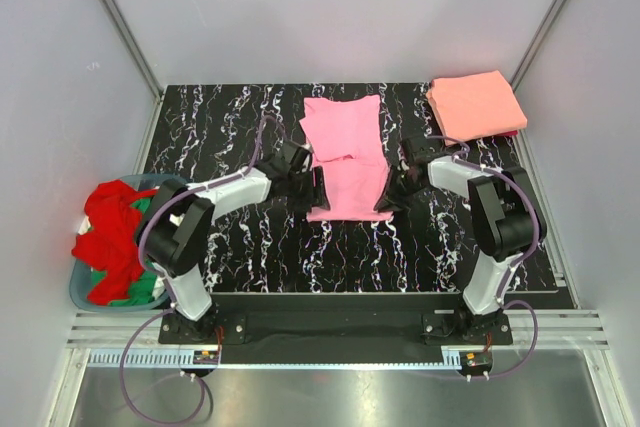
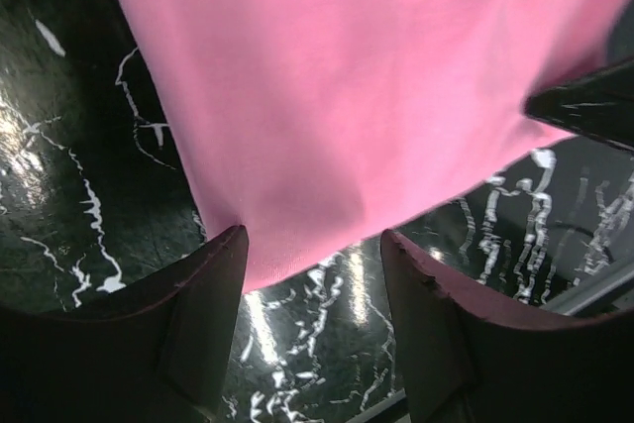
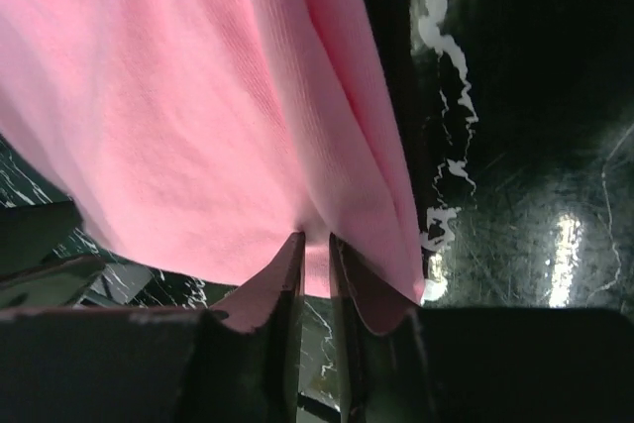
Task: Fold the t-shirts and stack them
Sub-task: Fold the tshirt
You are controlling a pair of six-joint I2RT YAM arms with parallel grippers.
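While the left hand (image 2: pixel 312 245) stands open, fingers astride the left edge of the pink t-shirt (image 1: pixel 345 152) on the desk (image 1: pixel 230 107), only the right hand (image 3: pixel 315 245) is clamped on cloth, at the right edge. Lifting now would probably drag one side and skew the fold. The salmon-orange t-shirt (image 1: pixel 475 105) lies folded at far right.

We see a black table (image 1: pixel 250 247) veined in white like marble, glossy enough in the 2 wrist views to throw back bright spots of light. Just off its left edge, towards the front, sits 1 round blue-grey basket (image 1: pixel 80 292). Pale grey walls (image 1: pixel 330 7) close in on 3 sides, with 2 slanting metal posts (image 1: pixel 120 22) at the back corners. Along the near edge we find slotted aluminium rails (image 1: pixel 570 325).
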